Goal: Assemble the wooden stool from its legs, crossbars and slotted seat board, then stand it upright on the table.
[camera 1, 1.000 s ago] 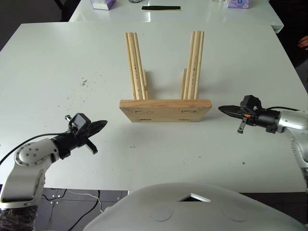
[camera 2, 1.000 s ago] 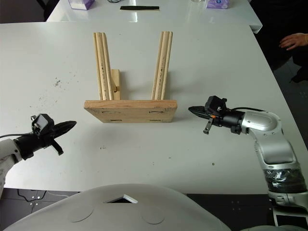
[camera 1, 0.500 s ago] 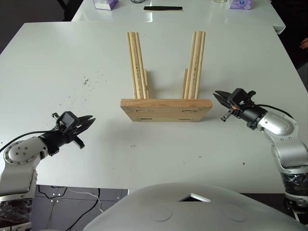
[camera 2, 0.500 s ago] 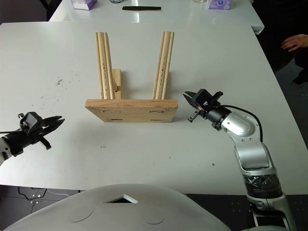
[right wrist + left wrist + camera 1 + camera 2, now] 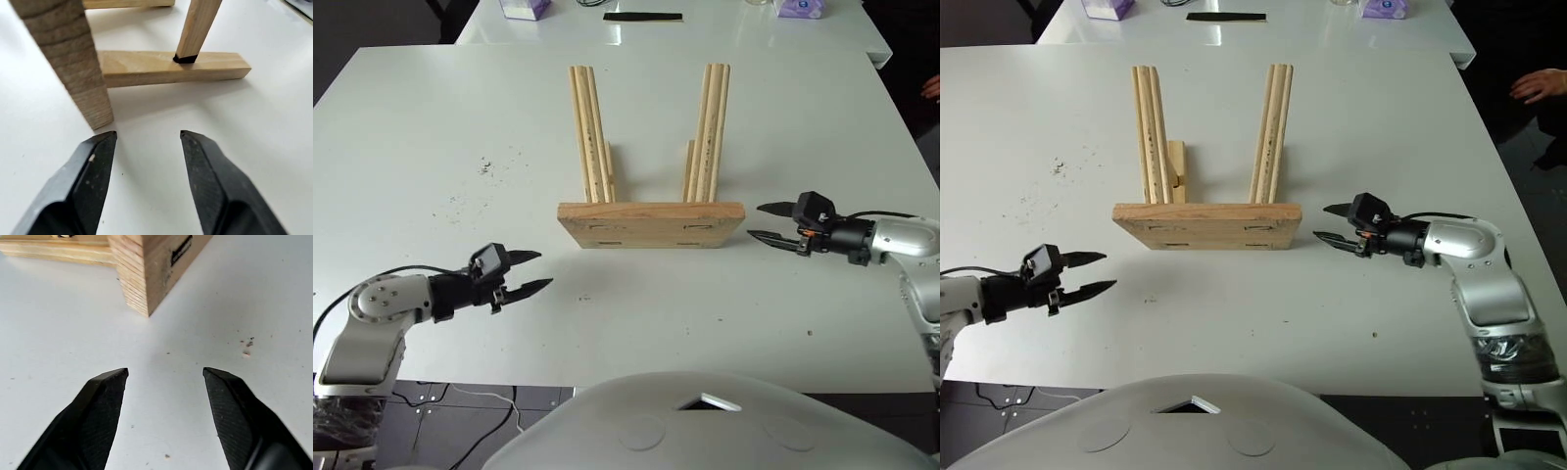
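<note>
Jaws spread wide and empty on both arms | left jaws low, near stool [image 5: 650, 186] but apart from it; right jaws just beside seat board [image 5: 651, 224] end | stool lies sideways on bench [image 5: 431, 117], legs [image 5: 589, 132] pointing away | flanking pose probably suits gripping both ends to tip it upright

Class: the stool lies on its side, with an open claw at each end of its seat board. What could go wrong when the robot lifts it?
1. The right claw sits nearer the seat board than the left claw. If it touches first, the board may slide or twist on the smooth table.
2. Gripped only at its ends, the board could pivot under the weight of the long legs and slip.
</note>
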{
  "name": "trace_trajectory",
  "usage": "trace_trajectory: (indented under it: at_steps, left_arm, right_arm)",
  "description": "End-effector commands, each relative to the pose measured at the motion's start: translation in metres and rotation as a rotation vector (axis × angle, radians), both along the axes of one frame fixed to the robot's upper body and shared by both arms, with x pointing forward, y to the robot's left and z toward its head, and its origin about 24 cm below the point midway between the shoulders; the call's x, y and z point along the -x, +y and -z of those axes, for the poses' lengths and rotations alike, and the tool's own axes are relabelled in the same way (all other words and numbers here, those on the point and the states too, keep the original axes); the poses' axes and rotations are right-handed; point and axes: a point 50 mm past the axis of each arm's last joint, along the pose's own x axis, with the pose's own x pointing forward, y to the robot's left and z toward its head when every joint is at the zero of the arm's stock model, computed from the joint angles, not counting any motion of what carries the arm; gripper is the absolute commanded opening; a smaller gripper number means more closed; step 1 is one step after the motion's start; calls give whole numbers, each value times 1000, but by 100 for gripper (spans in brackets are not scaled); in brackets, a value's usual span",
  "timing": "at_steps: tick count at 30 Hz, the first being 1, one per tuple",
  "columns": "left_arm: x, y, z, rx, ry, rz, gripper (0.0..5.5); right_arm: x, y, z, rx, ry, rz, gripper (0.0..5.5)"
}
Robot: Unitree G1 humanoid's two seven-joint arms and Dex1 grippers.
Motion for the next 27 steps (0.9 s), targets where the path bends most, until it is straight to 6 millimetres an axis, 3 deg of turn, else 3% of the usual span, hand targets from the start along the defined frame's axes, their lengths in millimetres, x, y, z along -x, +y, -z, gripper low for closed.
trace_trajectory:
  at_steps: [1, 8, 14, 21, 27]
  left_arm:
    - [0, -18, 6, 29, -55, -1, 295]
    - [-27, -18, 3, -29, -142, 88, 295]
    - [-37, -12, 0, -71, -149, 166, 295]
    - [-61, -6, -1, -108, -157, 234, 295]
    - [-79, -16, 1, -78, -165, 294, 295]
  right_arm:
    - [-18, 6, -15, -8, 17, -163, 264]
    - [-19, 27, -9, -44, 82, -295, 264]
    - [-11, 26, -3, -47, 82, -285, 264]
    - [-10, 40, 7, -84, 48, -243, 264]
    - [-15, 53, 17, -102, 34, -240, 264]
